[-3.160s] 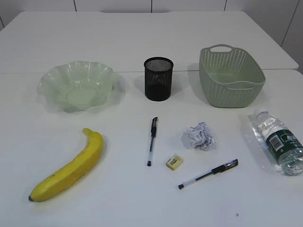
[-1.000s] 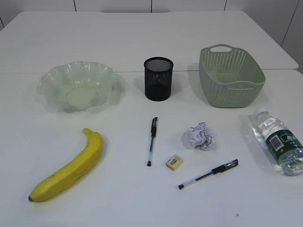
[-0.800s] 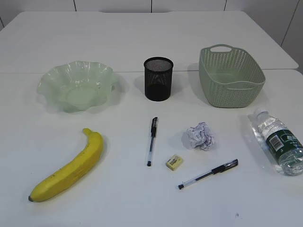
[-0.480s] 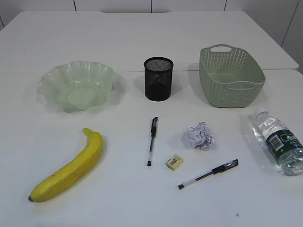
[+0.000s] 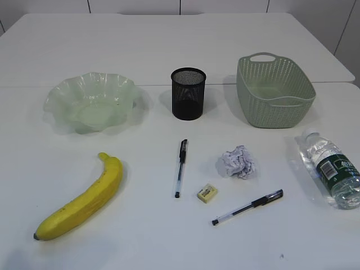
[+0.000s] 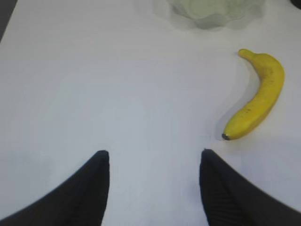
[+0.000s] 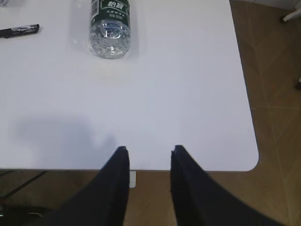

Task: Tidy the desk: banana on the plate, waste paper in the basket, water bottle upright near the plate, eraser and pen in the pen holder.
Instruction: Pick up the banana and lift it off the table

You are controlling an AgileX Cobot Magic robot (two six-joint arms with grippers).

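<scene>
The left tool hangs over bare counter with its jaws apart, empty. The banana lies flat below the glass plate. A pen lies below the mesh pen holder, beside the eraser, waste paper and second pen. The basket stands behind; the water bottle lies sideways. The right tool, jaws apart and empty, hovers at the counter's edge
</scene>
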